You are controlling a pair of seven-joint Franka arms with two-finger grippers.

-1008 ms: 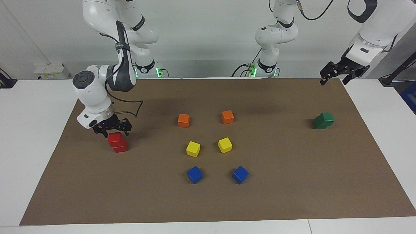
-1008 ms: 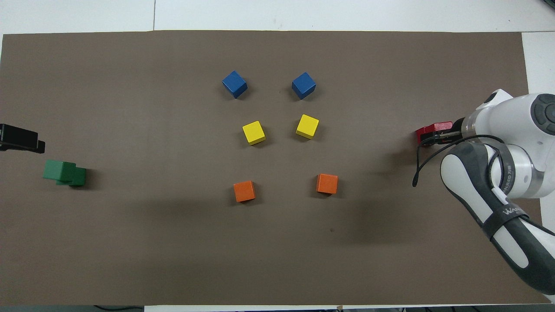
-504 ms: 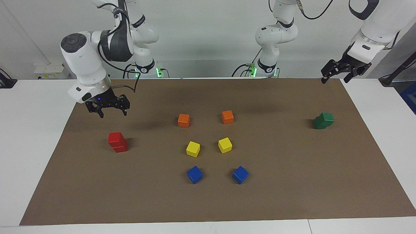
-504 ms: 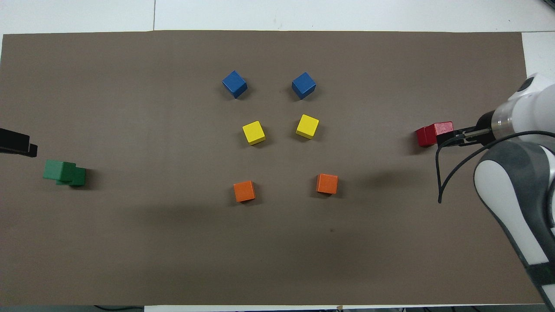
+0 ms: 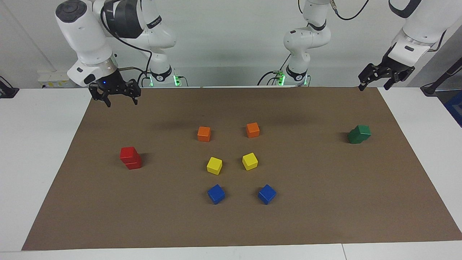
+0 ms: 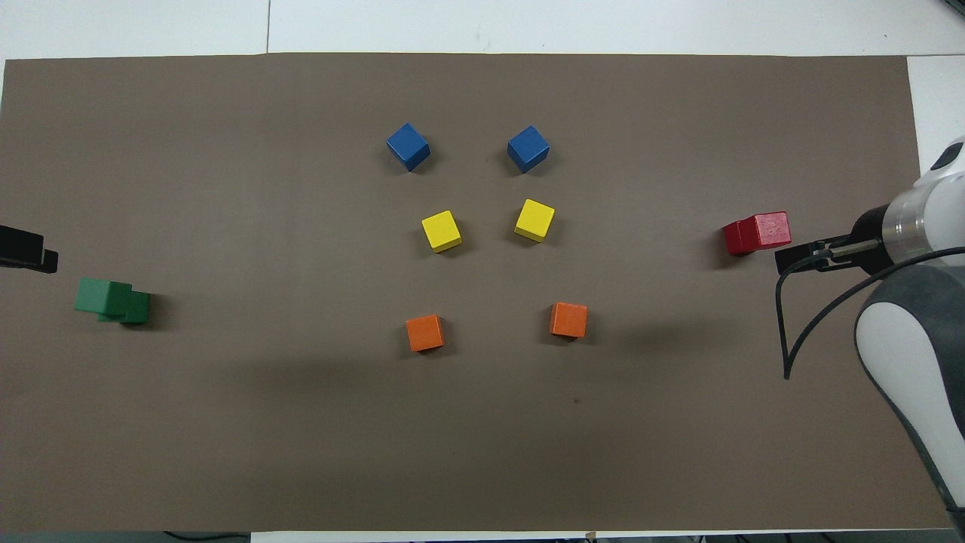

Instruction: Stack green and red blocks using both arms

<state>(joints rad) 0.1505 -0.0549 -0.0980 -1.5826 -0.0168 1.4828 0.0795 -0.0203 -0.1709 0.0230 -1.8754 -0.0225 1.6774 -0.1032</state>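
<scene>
Brown paper (image 5: 325,216) covers most of the white table (image 5: 32,144), and from my station I see both stacks standing on it. Toward the right arm's end, the red blocks (image 5: 130,158) sit one on the other, the upper one a little offset. Toward the left arm's end, the green blocks (image 5: 359,134) are stacked too, the top one twisted and overhanging the lower.

My right gripper (image 5: 115,96) hangs in the air over the paper's robot-side corner, well clear of the red stack, fingers spread wide and holding nothing. My left gripper (image 5: 376,82) hangs over the opposite robot-side corner, well apart from the green stack, also spread wide with nothing in it.

Between the two stacks lie six loose cubes in three pairs: orange (image 5: 204,134) nearest the robots, yellow (image 5: 214,165) in the middle, blue (image 5: 216,194) farthest. None of them touch each other. In the overhead view only the tip of my left gripper shows at the edge.
</scene>
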